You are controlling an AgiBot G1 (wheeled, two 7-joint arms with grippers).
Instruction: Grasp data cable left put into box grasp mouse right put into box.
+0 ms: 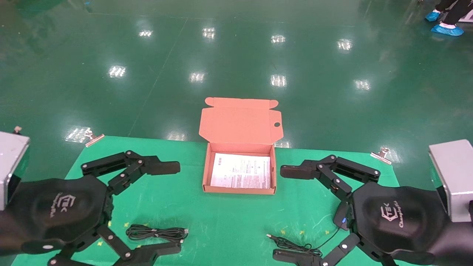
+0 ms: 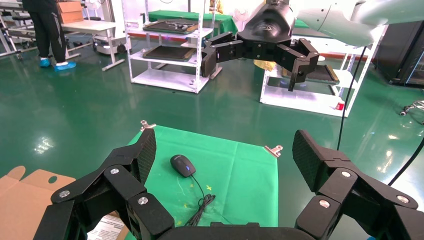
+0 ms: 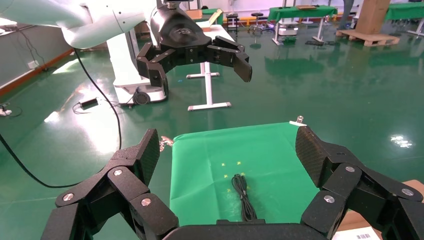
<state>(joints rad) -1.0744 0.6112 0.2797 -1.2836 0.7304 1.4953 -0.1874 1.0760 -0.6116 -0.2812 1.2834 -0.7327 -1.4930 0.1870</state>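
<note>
The salmon-orange box [image 1: 239, 190] stands open at the table's far middle, its lid [image 1: 240, 123] tilted back and a printed sheet [image 1: 242, 171] inside. The data cable [image 1: 157, 233] lies as a looped bundle at the near left, also in the right wrist view [image 3: 242, 196]. The black mouse [image 1: 340, 217] lies at the right, mostly hidden under my right hand, and shows whole in the left wrist view [image 2: 182, 165]; its cord [image 1: 293, 244] is bunched near the front. My left gripper [image 1: 173, 208] hovers open above the cable. My right gripper [image 1: 286, 213] hovers open above the cord.
A green cloth [image 1: 229, 218] covers the table, held by metal clips [image 1: 94, 138] at the far corners. Grey blocks stand at the left edge [image 1: 11, 155] and the right edge [image 1: 452, 173]. Glossy green floor lies beyond.
</note>
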